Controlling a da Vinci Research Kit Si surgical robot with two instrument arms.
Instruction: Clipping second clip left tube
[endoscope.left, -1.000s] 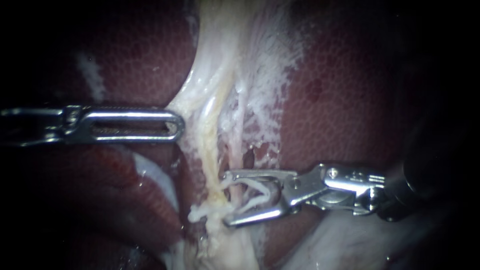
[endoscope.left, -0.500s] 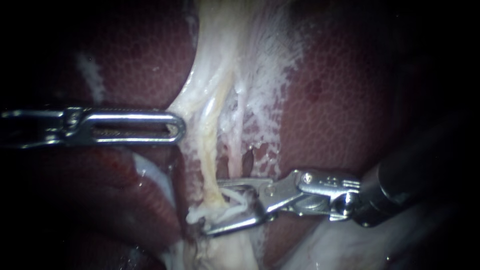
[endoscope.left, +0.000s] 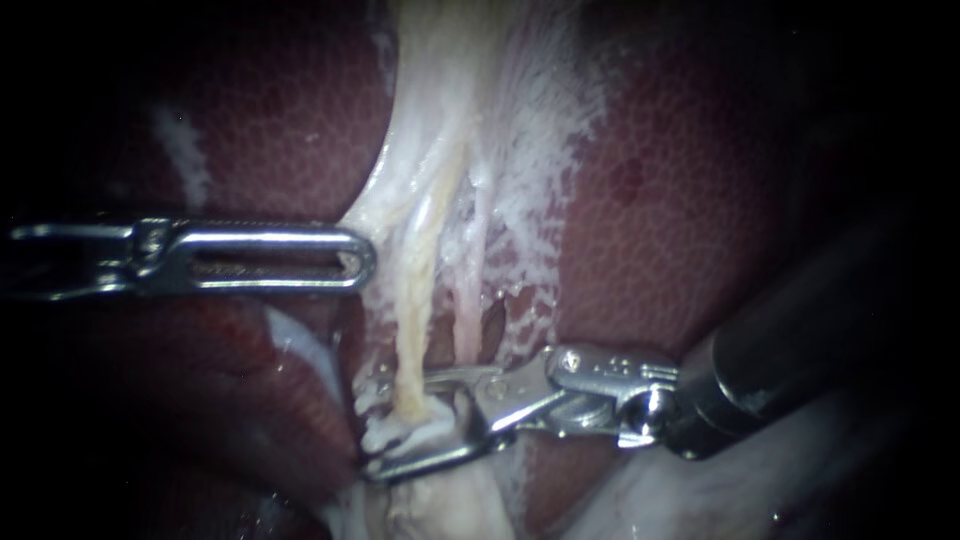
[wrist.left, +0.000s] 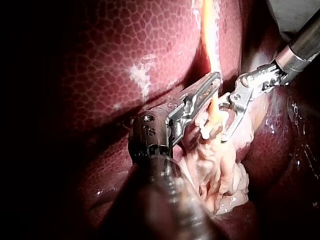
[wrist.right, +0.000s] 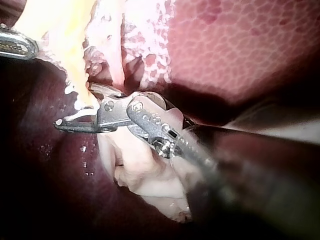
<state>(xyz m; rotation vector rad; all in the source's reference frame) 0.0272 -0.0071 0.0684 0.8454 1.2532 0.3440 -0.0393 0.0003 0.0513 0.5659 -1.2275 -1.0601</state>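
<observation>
Yellowish and thin, the left tube (endoscope.left: 415, 300) now lies inside the pincer of our right instrument (endoscope.left: 395, 425). This pincer has advanced leftward since a second ago and stands apart, carrying a white clip (endoscope.left: 385, 440). Our left instrument (endoscope.left: 358, 258) has its pincer clamped on the pale tissue (endoscope.left: 400, 190) beside the tube. We judge that only the closing remains.
</observation>
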